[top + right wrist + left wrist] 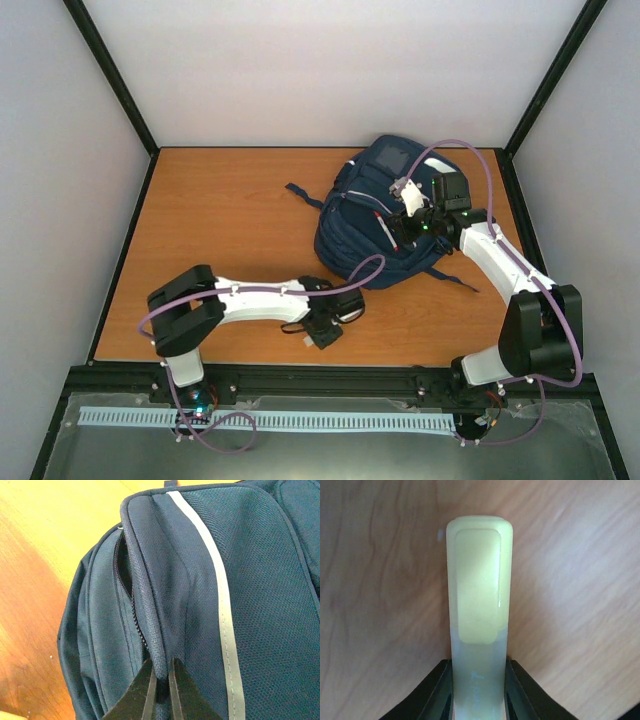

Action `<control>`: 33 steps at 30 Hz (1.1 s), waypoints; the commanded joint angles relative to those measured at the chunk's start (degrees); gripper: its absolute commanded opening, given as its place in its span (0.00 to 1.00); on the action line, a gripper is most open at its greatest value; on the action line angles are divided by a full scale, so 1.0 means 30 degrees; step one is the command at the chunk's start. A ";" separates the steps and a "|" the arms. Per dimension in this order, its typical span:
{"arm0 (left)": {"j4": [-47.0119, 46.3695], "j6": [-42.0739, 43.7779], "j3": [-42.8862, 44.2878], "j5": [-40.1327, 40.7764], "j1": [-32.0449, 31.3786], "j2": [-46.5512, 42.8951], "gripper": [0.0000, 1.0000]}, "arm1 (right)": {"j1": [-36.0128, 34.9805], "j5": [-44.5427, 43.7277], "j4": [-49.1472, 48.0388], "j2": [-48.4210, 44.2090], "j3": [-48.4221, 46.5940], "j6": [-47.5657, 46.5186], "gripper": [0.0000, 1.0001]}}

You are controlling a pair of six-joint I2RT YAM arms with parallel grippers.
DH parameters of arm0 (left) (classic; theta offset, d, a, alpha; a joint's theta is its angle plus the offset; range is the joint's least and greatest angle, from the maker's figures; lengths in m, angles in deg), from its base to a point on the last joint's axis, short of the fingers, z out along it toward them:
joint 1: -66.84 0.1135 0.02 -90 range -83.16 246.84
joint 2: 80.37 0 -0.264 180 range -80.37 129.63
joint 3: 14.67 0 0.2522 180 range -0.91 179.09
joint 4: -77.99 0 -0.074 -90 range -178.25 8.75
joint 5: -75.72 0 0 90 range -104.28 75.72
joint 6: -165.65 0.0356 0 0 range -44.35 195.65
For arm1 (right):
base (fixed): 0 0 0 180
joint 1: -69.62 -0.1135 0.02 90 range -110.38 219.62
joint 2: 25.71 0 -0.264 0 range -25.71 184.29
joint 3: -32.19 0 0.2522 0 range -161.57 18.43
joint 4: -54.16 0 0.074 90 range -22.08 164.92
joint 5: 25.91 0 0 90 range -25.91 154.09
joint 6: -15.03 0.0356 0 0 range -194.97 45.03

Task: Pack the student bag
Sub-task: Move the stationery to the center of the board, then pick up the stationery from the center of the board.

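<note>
The student bag (pixel 372 225), a navy backpack with a pale stripe (pixel 222 605), lies on the right half of the wooden table (pixel 230 220). My right gripper (pixel 410 210) rests on top of it, shut on a fold of fabric beside the partly open zip (pixel 131 597); the right gripper (pixel 161 682) pinches that seam between its tips. My left gripper (pixel 322 335) is low over the table near the front edge, just short of the bag. In the left wrist view a pale yellow-green, translucent flat stick (pixel 479 580) points away from the left gripper (pixel 479 685), whose jaws press both its sides.
Grey walls with black posts enclose the table on three sides. A dark strap (pixel 303 195) trails from the bag's left side and another strap (pixel 455 280) lies at its front right. Bare wood (pixel 375 590) lies under the held stick.
</note>
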 commanded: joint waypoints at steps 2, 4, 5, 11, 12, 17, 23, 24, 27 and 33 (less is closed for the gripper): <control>0.1361 -0.1802 -0.1558 -0.0367 -0.0152 -0.1835 0.33 | 0.0087 0.0940 -0.0125 -0.0559 -0.0085 -0.0056 0.03; 0.1565 -0.1972 -0.1605 -0.0298 -0.0138 -0.2133 0.44 | 0.0087 0.0977 -0.0121 -0.0558 -0.0087 -0.0033 0.03; 0.1657 -0.2008 -0.1490 -0.0202 -0.0144 -0.2173 0.50 | 0.0087 0.0956 -0.0138 -0.0559 -0.0100 -0.0030 0.03; 0.1983 -0.1530 0.0104 0.0412 -0.0144 -0.1381 0.57 | 0.0087 0.0955 -0.0116 -0.0631 -0.0110 0.0050 0.03; 0.2068 -0.1440 0.0456 0.0553 -0.0156 -0.1149 0.57 | 0.0087 0.0954 -0.0108 -0.0634 -0.0103 0.0050 0.03; 0.2094 -0.0859 0.1617 0.0436 -0.0152 0.0159 0.49 | 0.0115 0.0938 -0.0091 -0.0779 -0.0094 0.0051 0.03; 0.2207 -0.0724 0.1838 0.0164 -0.0149 0.1044 0.40 | 0.0175 0.1011 -0.0090 -0.0768 -0.0064 0.0050 0.03; 0.2210 -0.0749 0.1804 0.0090 -0.0149 0.1081 0.38 | 0.0175 0.1019 -0.0101 -0.0739 -0.0079 0.0057 0.03; 0.2257 -0.0782 0.1663 -0.0020 -0.0150 0.1114 0.34 | 0.0175 0.1047 -0.0090 -0.0720 -0.0079 0.0047 0.03; 0.2611 -0.0927 0.1882 0.0259 -0.0145 0.0085 0.25 | 0.0184 0.1075 -0.0101 -0.0755 -0.0070 0.0052 0.03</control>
